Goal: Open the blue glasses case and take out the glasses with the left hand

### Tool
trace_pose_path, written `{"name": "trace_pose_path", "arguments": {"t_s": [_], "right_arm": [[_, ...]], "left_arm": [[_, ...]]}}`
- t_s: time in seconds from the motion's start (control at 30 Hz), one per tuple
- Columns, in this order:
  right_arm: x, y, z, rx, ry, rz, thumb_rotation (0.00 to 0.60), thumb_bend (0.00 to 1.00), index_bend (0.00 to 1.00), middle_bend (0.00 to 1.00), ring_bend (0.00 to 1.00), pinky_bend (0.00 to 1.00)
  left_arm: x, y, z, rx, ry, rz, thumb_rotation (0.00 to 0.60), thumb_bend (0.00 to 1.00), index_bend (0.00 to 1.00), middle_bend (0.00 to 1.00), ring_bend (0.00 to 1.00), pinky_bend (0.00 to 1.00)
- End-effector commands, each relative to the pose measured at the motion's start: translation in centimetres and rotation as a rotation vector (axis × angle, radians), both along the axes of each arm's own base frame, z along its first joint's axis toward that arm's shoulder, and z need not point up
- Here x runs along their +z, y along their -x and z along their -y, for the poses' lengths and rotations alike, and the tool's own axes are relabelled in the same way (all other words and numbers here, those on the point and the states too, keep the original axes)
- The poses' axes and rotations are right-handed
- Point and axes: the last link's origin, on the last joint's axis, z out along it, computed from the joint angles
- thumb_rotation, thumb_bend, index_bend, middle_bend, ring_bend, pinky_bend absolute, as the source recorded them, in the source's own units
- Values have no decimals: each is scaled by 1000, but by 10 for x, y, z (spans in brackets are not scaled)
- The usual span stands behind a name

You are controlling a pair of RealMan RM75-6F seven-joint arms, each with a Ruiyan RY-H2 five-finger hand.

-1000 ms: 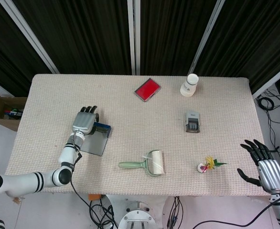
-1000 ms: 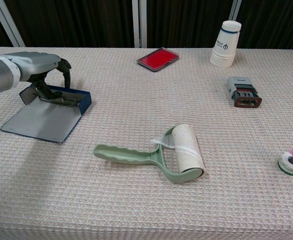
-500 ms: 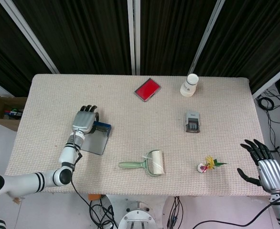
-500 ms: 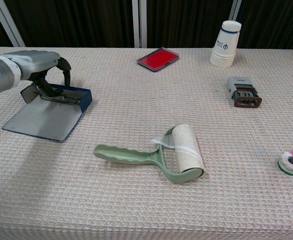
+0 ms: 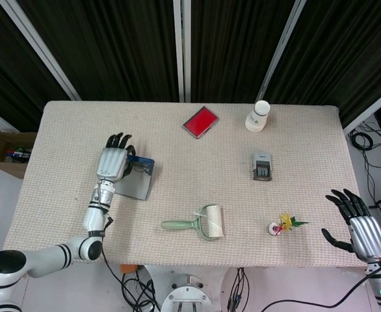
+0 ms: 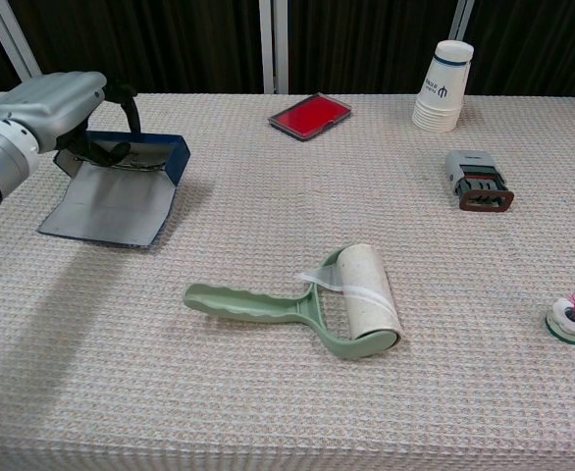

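- Dark curtains are hanging behind a counter (image 5: 177,149) covered in a beige woven cloth.
- The left hand (image 5: 112,162) (image 6: 57,103) is reaching down into the open blue glasses case (image 5: 137,177) (image 6: 130,172), fingers curled in on the glasses (image 6: 121,157) in the tray; the grip itself is partly hidden.
- The case is held up just above the counter's left side, its grey lid open toward the near edge, its long axis running roughly left to right.
- The right hand (image 5: 359,224) is hovering off the counter's right edge, fingers spread wide, holding nothing.
- A lint roller (image 6: 312,299) is lying near the middle.
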Motion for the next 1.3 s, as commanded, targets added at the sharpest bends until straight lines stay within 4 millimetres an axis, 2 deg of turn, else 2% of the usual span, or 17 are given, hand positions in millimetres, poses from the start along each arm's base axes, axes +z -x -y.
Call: {"name": "trace_pose_path", "arguments": {"t_s": [0.03,0.27,0.43,0.47,0.6,0.7,0.87,1.0,1.13,1.3], "right_arm": [[0,0,0,-1,1,-1,600,200,180,128,0,107],[1,2,-2,-10,7,0,600,200,180,128,0,107],[1,2,-2,-13,7,1,600,200,180,128,0,107],[1,2,-2,-13,7,1,600,200,179,128,0,107],[2,3,-2,-14,9,3,600,200,180,128,0,107],[2,3,-2,-13,9,4,600,200,179,128,0,107],[1,2,1,-1,3,5,600,200,180,128,0,107],[-1,0,3,8,-4,6,600,201,180,128,0,107],[-3,-1,4,13,-10,9,600,201,179,128,0,107],[-3,-1,3,17,-8,6,600,200,179,128,0,107]], "left_arm": [[-16,1,2,-25,-46,-3,600,446,545,144,59,108],[-25,-7,-5,-81,-139,-118,600,446,524,144,59,108],[-30,-10,-16,-48,-108,-111,600,445,493,139,60,107],[-30,-11,-18,-39,-97,-103,600,444,465,132,59,106],[-25,-12,-25,8,-45,-51,600,416,254,87,60,106],[-12,-11,-25,28,-34,-12,600,415,206,84,59,106],[11,-8,-8,18,1,19,600,414,216,84,60,106],[26,2,17,-9,84,-42,600,414,308,84,60,106],[25,10,33,11,161,-120,600,366,345,84,60,105],[14,13,38,50,202,-136,600,342,396,84,60,105]]}}
